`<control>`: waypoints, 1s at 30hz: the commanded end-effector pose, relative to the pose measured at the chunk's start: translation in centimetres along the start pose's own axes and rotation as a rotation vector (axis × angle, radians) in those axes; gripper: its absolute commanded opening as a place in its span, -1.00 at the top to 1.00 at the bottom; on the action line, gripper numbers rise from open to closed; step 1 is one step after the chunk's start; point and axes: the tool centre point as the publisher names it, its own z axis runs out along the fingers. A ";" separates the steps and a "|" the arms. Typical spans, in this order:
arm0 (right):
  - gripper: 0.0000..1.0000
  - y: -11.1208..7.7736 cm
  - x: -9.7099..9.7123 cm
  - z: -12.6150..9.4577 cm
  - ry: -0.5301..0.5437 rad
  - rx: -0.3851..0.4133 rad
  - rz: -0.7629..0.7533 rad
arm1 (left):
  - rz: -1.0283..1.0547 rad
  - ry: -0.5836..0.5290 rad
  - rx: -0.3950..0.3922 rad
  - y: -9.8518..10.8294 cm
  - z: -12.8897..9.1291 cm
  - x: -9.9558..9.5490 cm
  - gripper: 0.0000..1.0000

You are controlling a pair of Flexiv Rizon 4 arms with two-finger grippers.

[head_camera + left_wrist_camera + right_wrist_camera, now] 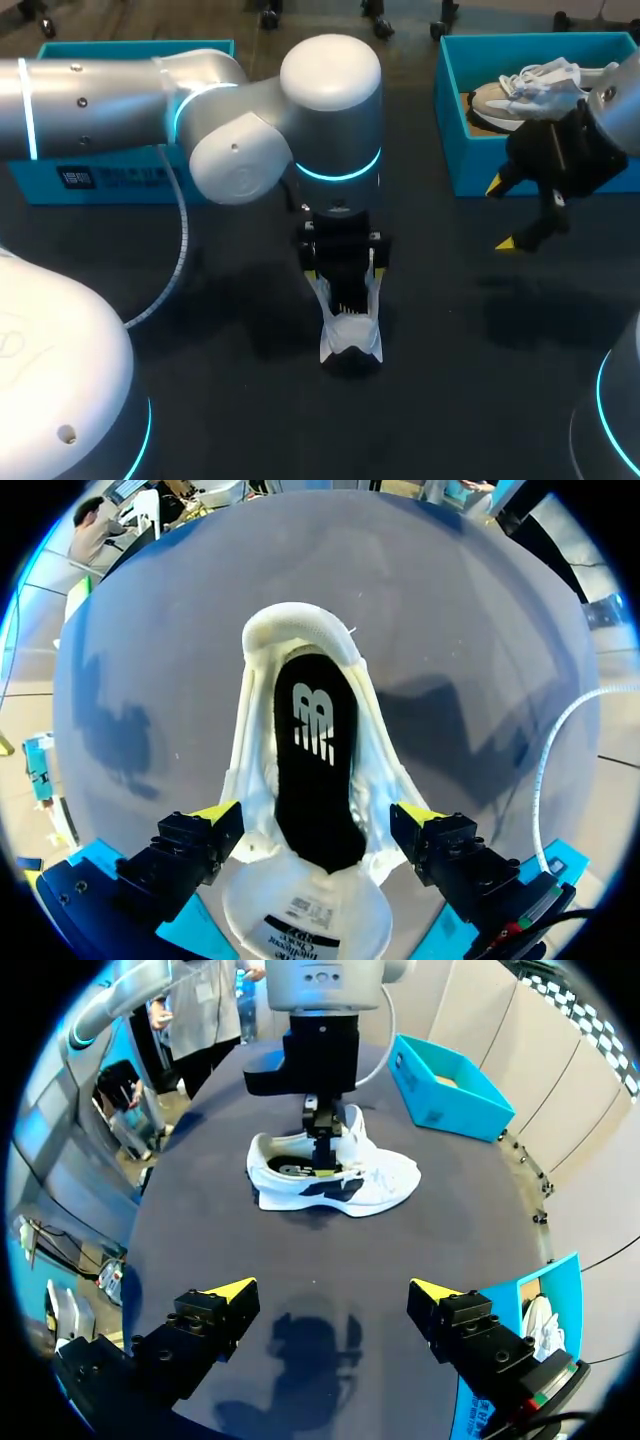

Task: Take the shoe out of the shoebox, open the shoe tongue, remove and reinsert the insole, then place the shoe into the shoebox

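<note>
On dark table [230, 425], white shoe [350, 340]

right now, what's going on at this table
The left gripper is down over a white shoe that lies in the middle of the table, right at the shoe's opening. The black insole sits inside the shoe. The right gripper hangs open and empty above the table, in front of a blue shoebox that holds another shoe. The white shoe is out of its box and not yet put back.
</note>
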 end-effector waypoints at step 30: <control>-1.00 0.0 0.1 0.0 -0.001 0.001 0.000 | -0.010 -0.010 0.000 6.3 -2.1 0.1 -1.00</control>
